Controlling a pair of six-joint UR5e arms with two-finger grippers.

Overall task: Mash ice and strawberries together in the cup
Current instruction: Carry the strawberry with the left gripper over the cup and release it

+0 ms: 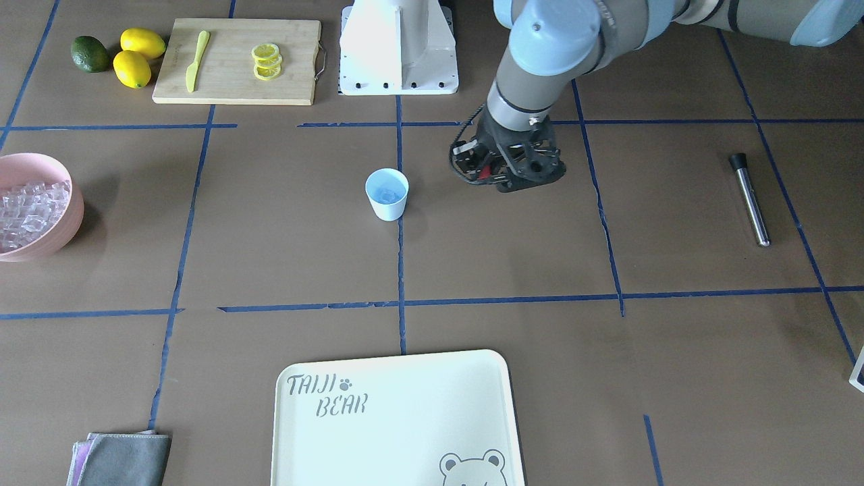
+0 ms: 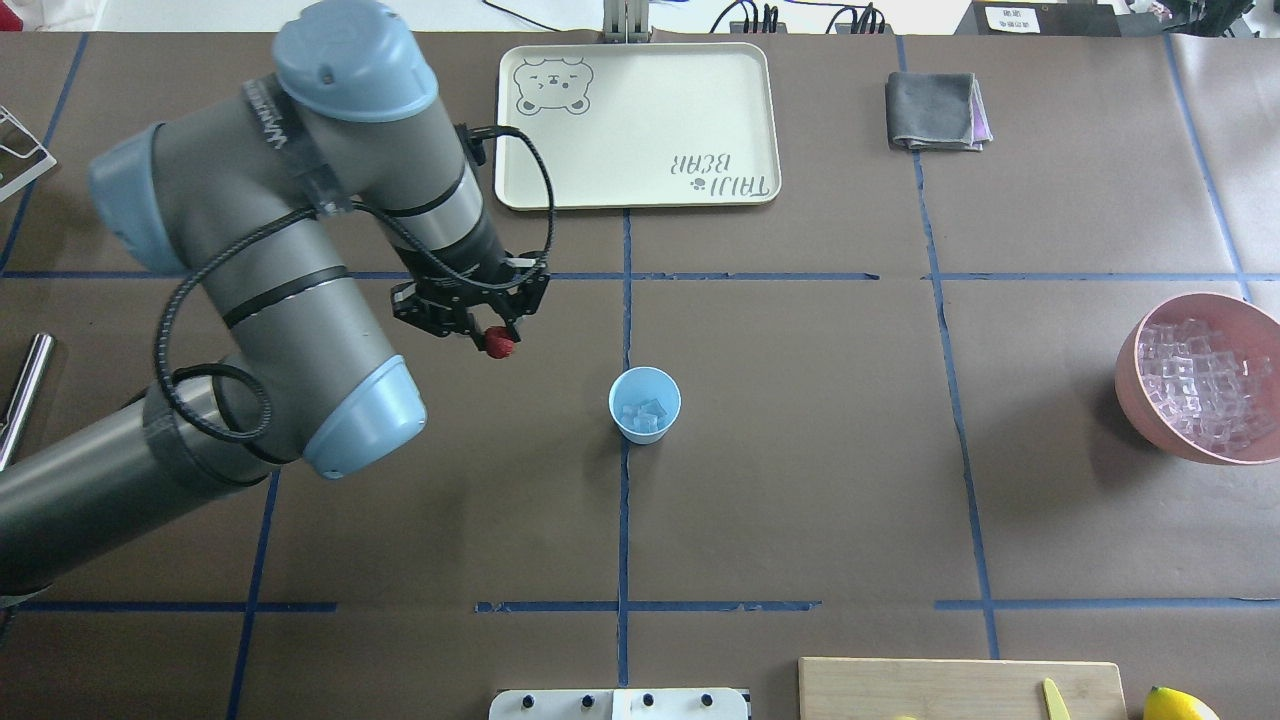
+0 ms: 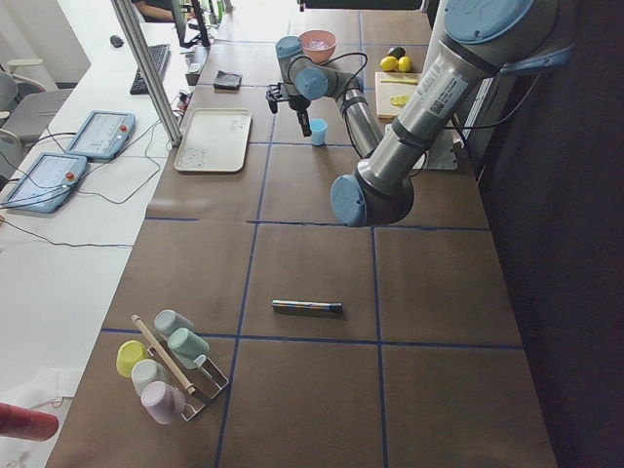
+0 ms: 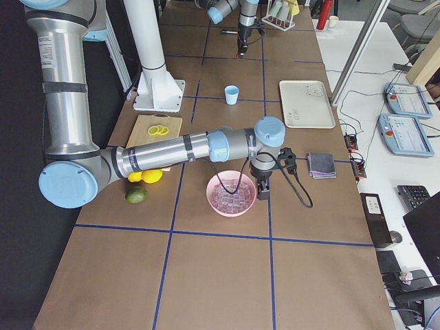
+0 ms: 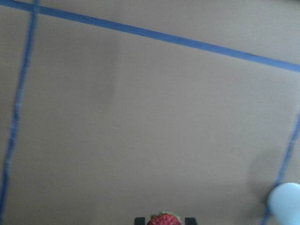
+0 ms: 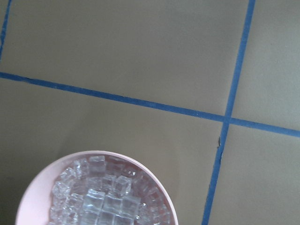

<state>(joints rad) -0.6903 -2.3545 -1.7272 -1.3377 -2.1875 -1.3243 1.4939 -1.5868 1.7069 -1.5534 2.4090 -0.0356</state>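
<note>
The pale blue cup (image 2: 645, 404) stands upright at the table's middle with a few cubes of ice (image 2: 642, 413) inside. My left gripper (image 2: 496, 340) hovers above the table to the cup's left and is shut on a red strawberry (image 2: 499, 347). In the left wrist view the strawberry (image 5: 164, 219) sits between the two fingertips (image 5: 139, 220), and the cup (image 5: 286, 204) is at the lower right. The pink bowl (image 2: 1135, 395) at the far right holds a heap of ice (image 2: 1200, 385). My right gripper (image 4: 263, 194) hangs beside that bowl; whether it is open or shut I cannot tell.
A metal muddler (image 1: 749, 199) lies on the robot's left side. A cream tray (image 2: 640, 125) and a folded grey cloth (image 2: 935, 110) lie at the far edge. A cutting board (image 1: 223, 81) with lemon slices and a knife, lemons (image 1: 138, 57) and an avocado (image 1: 90, 54) sit near the robot's base.
</note>
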